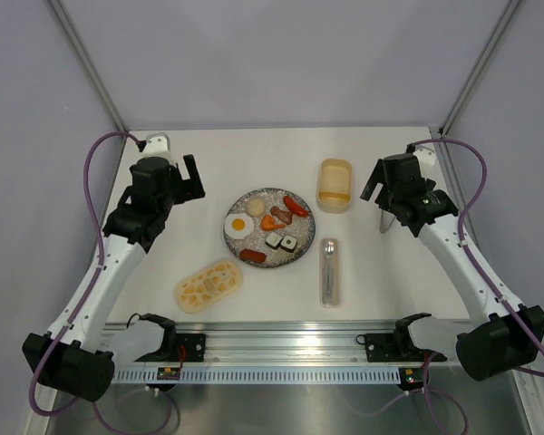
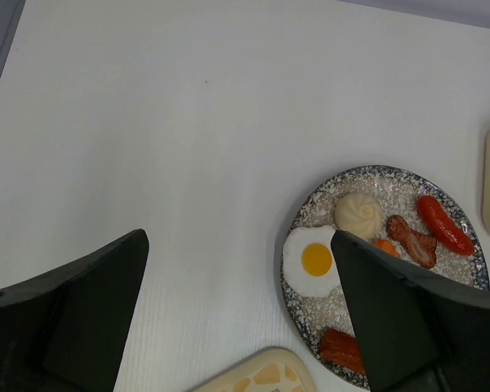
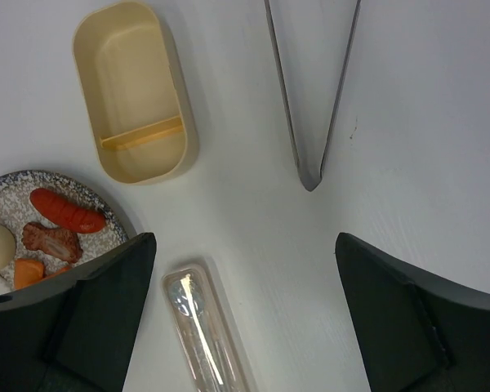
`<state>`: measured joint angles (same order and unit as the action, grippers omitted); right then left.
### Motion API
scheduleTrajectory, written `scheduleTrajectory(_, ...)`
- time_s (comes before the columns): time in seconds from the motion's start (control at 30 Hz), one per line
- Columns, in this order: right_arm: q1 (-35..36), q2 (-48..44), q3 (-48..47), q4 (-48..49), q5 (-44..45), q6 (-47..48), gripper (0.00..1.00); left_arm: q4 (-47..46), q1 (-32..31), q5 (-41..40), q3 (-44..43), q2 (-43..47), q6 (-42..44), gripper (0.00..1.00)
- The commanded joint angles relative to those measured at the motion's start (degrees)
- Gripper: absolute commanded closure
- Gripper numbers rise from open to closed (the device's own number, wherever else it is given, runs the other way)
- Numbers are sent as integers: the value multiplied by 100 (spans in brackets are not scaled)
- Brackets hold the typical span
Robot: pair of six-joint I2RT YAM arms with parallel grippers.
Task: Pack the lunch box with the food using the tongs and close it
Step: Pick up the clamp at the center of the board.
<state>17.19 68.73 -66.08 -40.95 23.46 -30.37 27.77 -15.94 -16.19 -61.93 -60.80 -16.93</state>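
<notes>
- The lunch box [image 1: 335,185] stands open just right of the plate [image 1: 258,196]. It is an empty cream tub with one thin divider, ready for filling.
- Its yellow-patterned lid [image 1: 208,285] lies well apart, toward the left arm.
- The food [image 1: 270,221] waits on the plate.
- The tongs [image 3: 310,98] lie flat right of the box, handy for the right gripper [image 1: 374,188].
- That claw and the left gripper [image 1: 193,177] are both spread wide, holding nothing.

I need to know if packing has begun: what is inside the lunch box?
Only a thin divider crosses the lunch box; both compartments show bare floor. It is uncovered, its lid lying apart, so nothing inside is hidden.
</notes>
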Motion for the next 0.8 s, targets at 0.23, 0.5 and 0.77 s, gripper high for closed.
scheduleTrajectory(0.23,12,105,-19,69,36,250,1,-70,21,-24,-258,-55,-12,1)
scheduleTrajectory(0.5,-276,938,-115,34,55,637,0,-52,13,9,-196,-143,-205,1)
scheduleTrajectory(0.77,-1200,2003,-466,228,-913,927,1,44,21,203,-240,-257,-329,1)
